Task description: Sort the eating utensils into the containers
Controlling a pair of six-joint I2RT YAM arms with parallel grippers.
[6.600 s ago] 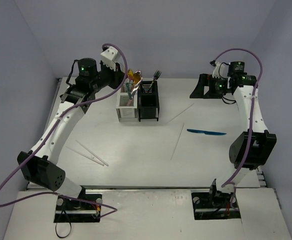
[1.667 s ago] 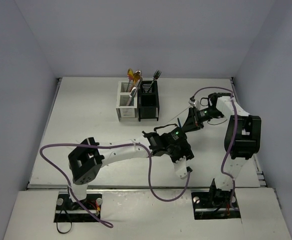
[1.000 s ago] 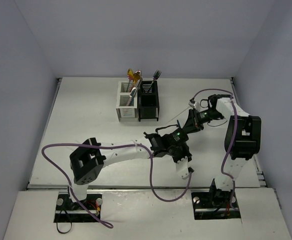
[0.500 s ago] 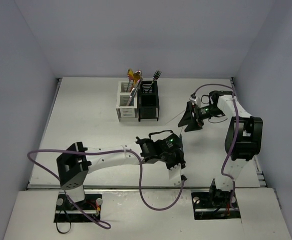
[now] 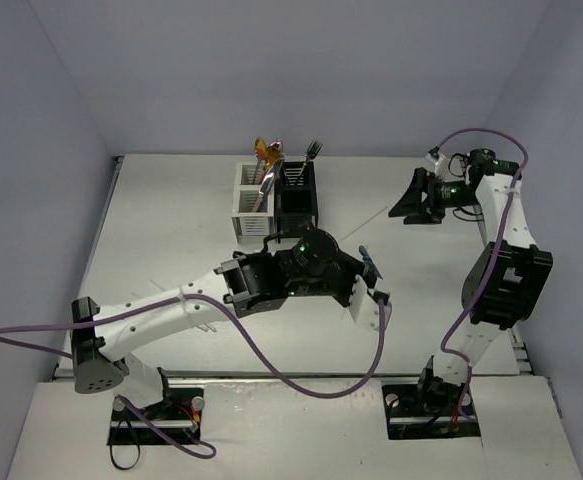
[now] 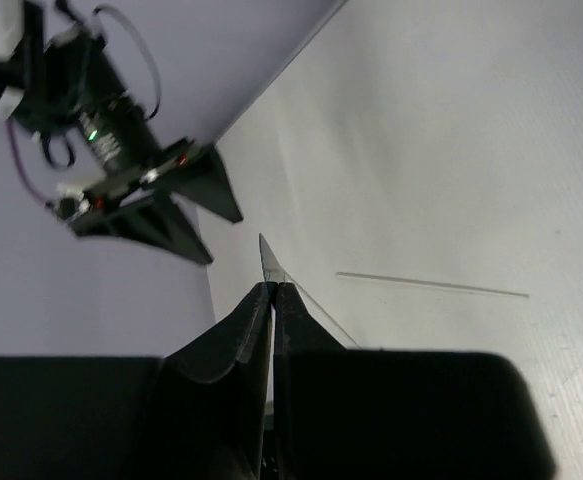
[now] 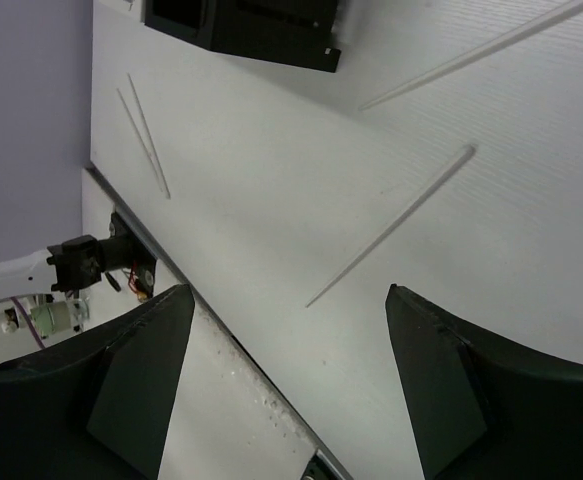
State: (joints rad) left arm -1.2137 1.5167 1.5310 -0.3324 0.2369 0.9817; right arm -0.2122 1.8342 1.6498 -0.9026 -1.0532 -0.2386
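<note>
Starting at the left, the white caddy [image 5: 252,208] and black caddy [image 5: 296,208] stand joined at the back of the counter [image 5: 171,230]. Gold, pink and silver utensils [image 5: 268,165] stand upright inside them. At centre, your left pincer [image 5: 368,270] is pressed together on a blue knife [image 5: 370,262]. Its wrist view shows only the blade tip [image 6: 267,258], with no colour readable. At the right, your right pincer [image 5: 408,197] stands apart, holding nothing. Its wrist view shows four clear sticks [image 7: 396,220] lying flat, which are hard to make out overhead.
</note>
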